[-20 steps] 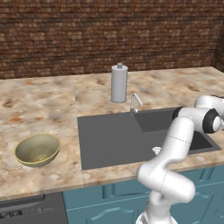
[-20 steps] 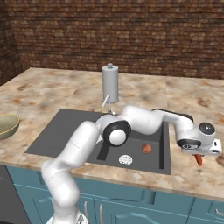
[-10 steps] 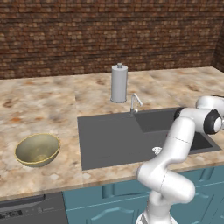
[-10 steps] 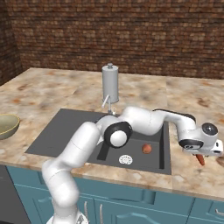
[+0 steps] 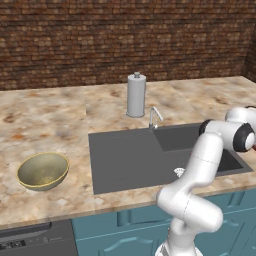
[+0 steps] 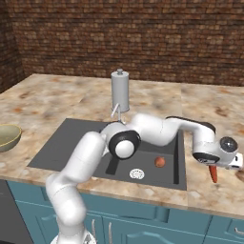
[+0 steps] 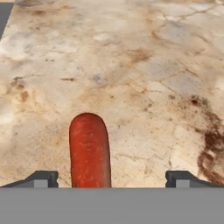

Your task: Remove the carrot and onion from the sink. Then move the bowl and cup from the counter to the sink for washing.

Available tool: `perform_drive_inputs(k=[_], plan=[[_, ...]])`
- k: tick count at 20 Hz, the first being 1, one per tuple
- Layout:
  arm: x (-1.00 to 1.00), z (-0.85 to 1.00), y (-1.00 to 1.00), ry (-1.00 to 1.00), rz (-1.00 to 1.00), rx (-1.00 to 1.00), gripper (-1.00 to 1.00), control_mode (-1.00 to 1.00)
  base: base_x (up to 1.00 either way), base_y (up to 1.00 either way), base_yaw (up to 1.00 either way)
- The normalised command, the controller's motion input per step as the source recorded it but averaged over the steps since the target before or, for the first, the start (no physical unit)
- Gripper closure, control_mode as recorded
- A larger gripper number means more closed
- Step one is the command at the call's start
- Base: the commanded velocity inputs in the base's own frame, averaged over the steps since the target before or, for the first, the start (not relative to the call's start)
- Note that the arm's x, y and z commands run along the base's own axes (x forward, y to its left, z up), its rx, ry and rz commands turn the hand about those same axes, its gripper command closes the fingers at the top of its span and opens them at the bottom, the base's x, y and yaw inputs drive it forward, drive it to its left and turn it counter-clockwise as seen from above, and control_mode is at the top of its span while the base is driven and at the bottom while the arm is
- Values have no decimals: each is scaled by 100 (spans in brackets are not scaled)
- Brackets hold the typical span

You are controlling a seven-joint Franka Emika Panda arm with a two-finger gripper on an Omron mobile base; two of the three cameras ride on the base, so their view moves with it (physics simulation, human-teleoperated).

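Orange-red carrot (image 7: 89, 151) between the spread gripper (image 7: 112, 178) fingertips over counter (image 7: 144, 65)

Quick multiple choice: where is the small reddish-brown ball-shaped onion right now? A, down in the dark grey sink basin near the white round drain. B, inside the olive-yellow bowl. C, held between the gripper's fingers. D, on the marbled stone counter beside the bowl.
A: the small reddish-brown onion sits in the dark grey sink basin, just right of the white round drain.
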Motion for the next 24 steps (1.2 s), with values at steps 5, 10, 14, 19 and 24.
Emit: perform_drive_inputs(k=[5, 10, 14, 19, 24], plan=[[-15, 24, 12, -12, -5, -6, -100, -100, 0, 0, 0], [-12, 28, 14, -5, -2, -11, -100, -100, 0, 0, 0], [-12, 37, 19, 0, 0, -15, -100, -100, 0, 0, 0], [-6, 38, 13, 1, -2, -16, -100, -100, 0, 0, 0], [-17, 31, 17, 3, -6, -6, -100, -100, 0, 0, 0]])
